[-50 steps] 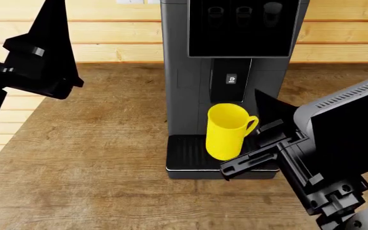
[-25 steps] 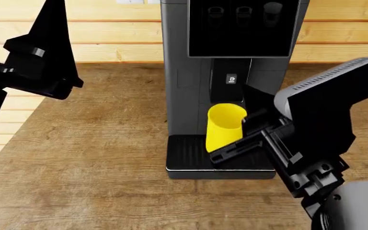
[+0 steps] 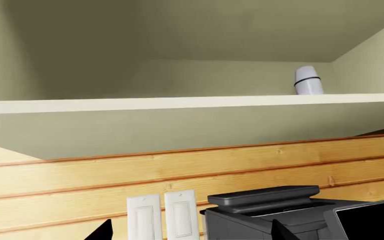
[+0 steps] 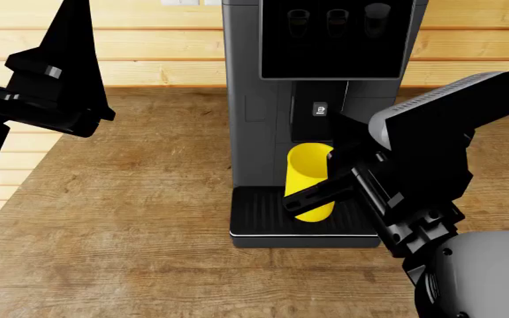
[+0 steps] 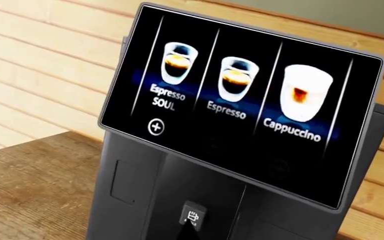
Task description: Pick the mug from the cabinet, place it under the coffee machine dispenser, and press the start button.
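Two of the task's three steps appeared complete at this moment: the mug (image 4: 307,182) was out of the cabinet and stood upright on the ribbed drip tray (image 4: 259,211) of the coffee machine (image 4: 264,93), directly below the coffee machine dispenser (image 4: 318,112), whose small white icon also showed in the right wrist view (image 5: 191,218). The mug's handle was hidden behind the right arm. In the head view, the right gripper (image 4: 325,189) lay across the front of the mug, one dark finger crossing its yellow wall; whether its pincer was spread or closed, and whether it touched the mug, could not be told from these pictures, since the arm's grey housing covered most of it. The right wrist camera faced the glossy black panel (image 5: 239,107), which showed three drinks labelled Espresso SOUL, Espresso and Cappuccino, with a small circled plus sign under the first. The left gripper (image 4: 56,79) was raised well apart from the machine, at the far left over the wooden counter (image 4: 130,218); how far its pincer was open could not be judged, and nothing was seen held in it. Its wrist camera looked up at an open cabinet shelf (image 3: 178,104) bearing a small white canister (image 3: 307,81), with two white wall switches (image 3: 160,215) on the wood panelling below. Remaining, by this evidence, was the press of the start button, which could not be identified with certainty.
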You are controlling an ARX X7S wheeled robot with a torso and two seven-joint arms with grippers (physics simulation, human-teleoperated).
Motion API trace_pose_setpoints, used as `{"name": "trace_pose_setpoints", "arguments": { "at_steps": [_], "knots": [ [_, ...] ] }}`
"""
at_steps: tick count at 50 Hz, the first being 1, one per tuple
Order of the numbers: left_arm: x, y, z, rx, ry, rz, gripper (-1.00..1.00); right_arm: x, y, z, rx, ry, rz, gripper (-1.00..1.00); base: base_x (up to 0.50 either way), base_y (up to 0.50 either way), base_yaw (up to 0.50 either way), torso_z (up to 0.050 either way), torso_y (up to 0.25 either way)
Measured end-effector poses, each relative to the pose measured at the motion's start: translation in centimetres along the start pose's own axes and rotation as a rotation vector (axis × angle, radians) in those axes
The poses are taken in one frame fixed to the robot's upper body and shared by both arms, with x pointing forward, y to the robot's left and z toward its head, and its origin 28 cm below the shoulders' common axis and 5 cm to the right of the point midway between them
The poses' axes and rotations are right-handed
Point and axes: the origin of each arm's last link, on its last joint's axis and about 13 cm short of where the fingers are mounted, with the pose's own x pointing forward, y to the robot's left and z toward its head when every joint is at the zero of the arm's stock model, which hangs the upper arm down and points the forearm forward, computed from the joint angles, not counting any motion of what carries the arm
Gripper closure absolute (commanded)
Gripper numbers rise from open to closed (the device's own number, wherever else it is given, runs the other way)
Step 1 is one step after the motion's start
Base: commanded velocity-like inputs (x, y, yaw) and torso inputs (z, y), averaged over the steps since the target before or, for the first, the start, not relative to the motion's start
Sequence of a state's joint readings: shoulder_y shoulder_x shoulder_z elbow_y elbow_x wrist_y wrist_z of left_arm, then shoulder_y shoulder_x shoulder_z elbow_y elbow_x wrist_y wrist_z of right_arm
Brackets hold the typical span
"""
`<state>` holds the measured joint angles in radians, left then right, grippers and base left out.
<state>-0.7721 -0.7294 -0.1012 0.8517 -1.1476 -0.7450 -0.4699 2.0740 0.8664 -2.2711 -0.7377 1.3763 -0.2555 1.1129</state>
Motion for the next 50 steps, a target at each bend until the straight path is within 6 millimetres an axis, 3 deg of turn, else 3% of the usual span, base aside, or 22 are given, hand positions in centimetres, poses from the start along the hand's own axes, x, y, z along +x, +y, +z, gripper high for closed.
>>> {"name": "trace_pose_setpoints", "arguments": {
  "at_steps": [50],
  "knots": [
    [-0.1, 0.1, -0.1, -0.003, 0.002, 0.003, -1.0, 1.9, 0.2, -1.1, 0.009, 0.024, -0.016, 1.0, 0.0, 0.0, 0.0, 0.0, 0.0]
  ]
}}
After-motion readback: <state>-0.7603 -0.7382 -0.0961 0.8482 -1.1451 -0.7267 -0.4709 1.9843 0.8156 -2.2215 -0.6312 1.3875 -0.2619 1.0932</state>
